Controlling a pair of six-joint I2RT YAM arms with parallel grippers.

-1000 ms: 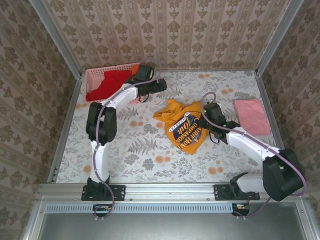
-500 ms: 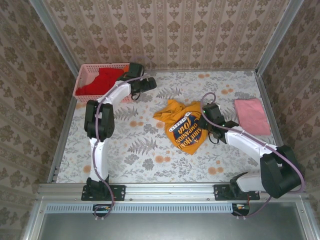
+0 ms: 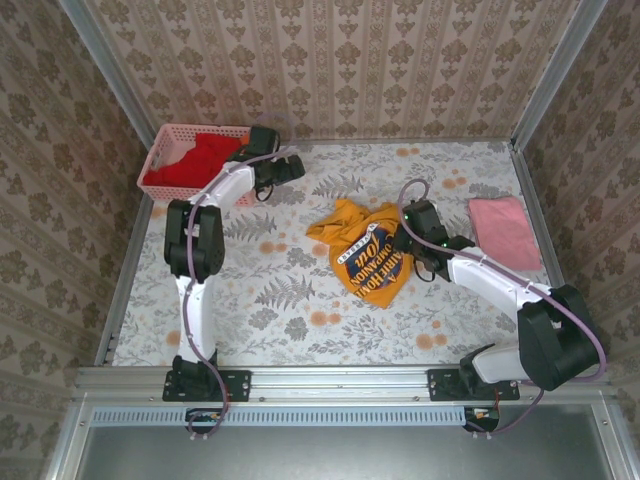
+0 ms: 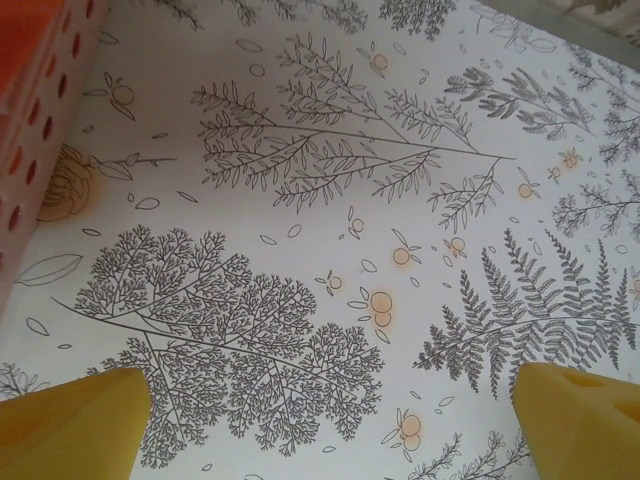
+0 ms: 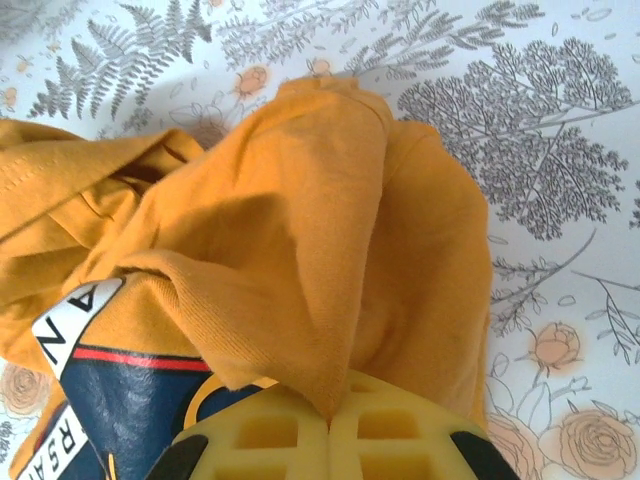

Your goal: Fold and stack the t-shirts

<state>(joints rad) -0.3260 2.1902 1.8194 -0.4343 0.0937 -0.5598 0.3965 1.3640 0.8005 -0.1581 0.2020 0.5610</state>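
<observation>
Over by the back-left corner, the pink basket [image 3: 160, 158] with the red t-shirt [image 3: 195, 165] in it has slid further toward the wall within the last second, and my left gripper [image 3: 292, 167] has followed it; it now sits just beside the basket's right end. That gripper is spread wide and carries nothing. I judge the basket is being cleared out of the way to leave table [image 3: 290, 300] room for folding, with the red shirt not yet taken out.

Mid-table, my right gripper [image 3: 408, 226] is clamped on the right edge of the golden-yellow t-shirt [image 3: 365, 258]. It has barely moved, and the shirt has kept its place and shape. The shirt is crumpled, so no fold has begun. The pale pink t-shirt [image 3: 503, 230] lies folded flat to the right, well apart from the yellow one.

The right wrist view shows what the overhead cannot: a ridge of yellow cloth [image 5: 300, 220] pinched right where my fingers [image 5: 270, 435] meet. The left wrist view shows my fingers [image 4: 70, 420] apart over bare printed tablecloth, the basket's lattice wall [image 4: 35, 130] at the left edge, touching neither finger
</observation>
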